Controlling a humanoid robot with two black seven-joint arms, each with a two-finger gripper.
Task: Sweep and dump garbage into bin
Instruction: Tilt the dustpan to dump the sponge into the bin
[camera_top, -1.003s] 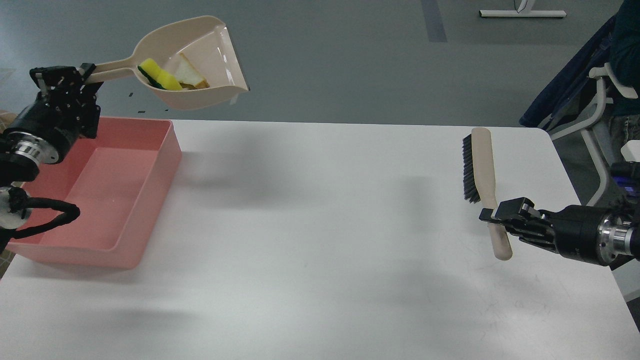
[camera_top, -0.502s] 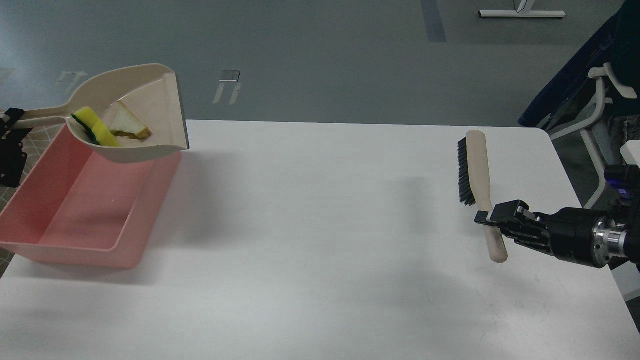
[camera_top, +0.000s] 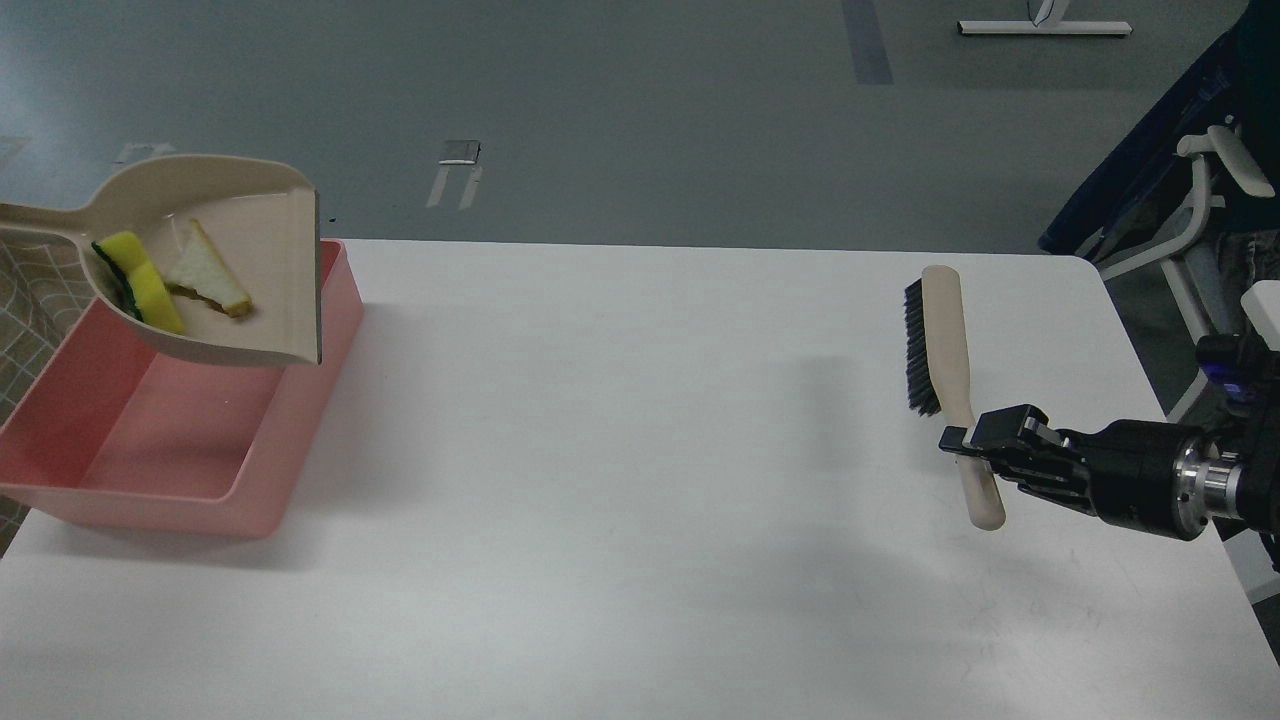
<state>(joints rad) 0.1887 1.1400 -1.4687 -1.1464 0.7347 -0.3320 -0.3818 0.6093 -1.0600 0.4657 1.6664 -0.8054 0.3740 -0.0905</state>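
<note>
Beige dustpan (camera_top: 255, 235) raised at far left; brush (camera_top: 940, 345) w/ black bristles at right — white table (camera_top: 620, 480).

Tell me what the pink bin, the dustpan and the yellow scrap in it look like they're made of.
The pink bin looks like moulded plastic: smooth, slightly glossy, thin sloped walls. The dustpan seems to be beige plastic too, with a satin sheen and a one-piece moulded handle. The yellow scrap looks like sponge foam, matte, with a dark green layer along one edge, though that is hard to confirm at this size.

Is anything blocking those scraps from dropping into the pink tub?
Nothing visible besides the dustpan itself. The yellow chunk and bread slice lie in it above the open pink tub; tipping should drop them in.
</note>
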